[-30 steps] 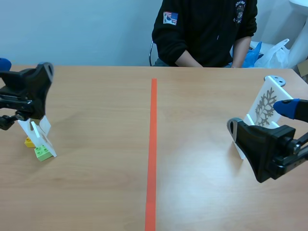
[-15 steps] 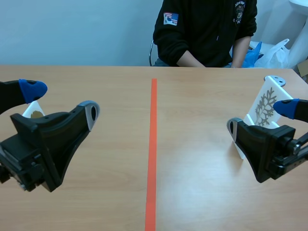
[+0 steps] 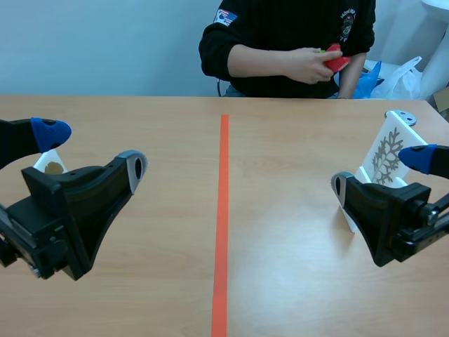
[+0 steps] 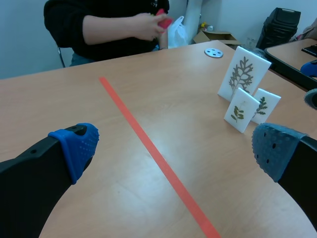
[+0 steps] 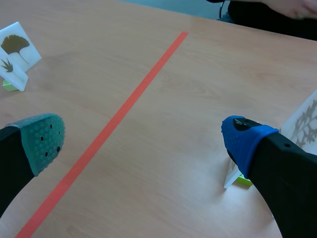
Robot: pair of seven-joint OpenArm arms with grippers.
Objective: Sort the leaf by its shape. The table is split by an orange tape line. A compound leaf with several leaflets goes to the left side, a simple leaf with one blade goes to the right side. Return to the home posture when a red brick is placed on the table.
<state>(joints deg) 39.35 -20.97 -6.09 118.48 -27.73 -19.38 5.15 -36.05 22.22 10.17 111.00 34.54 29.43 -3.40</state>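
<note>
My left gripper (image 3: 91, 149) hangs open and holds nothing, low at the near left. Behind it a white card with a fan-shaped single leaf (image 3: 50, 165) peeks out. In the right wrist view that fan-leaf card (image 5: 16, 47) stands next to a smaller leaf card (image 5: 12, 69), left of the orange tape line (image 5: 124, 109). My right gripper (image 3: 382, 172) is open and holds nothing, near a tall card with a many-leaflet leaf (image 3: 388, 156). The left wrist view shows this tall card (image 4: 243, 74) and two small leaf cards (image 4: 241, 110) right of the line. A person holds a red brick (image 3: 335, 57) above the far edge.
A person in a black top (image 3: 295, 35) sits across the table with both hands raised together. A grey disc (image 4: 213, 52) lies at the far right corner. A green brick base (image 5: 242, 181) sits under a card by my right gripper's blue fingertip (image 5: 245, 141).
My left arm has drawn back from the left cards toward the near edge, its gripper open. The person has raised both hands with a red brick. The right arm has kept still.
</note>
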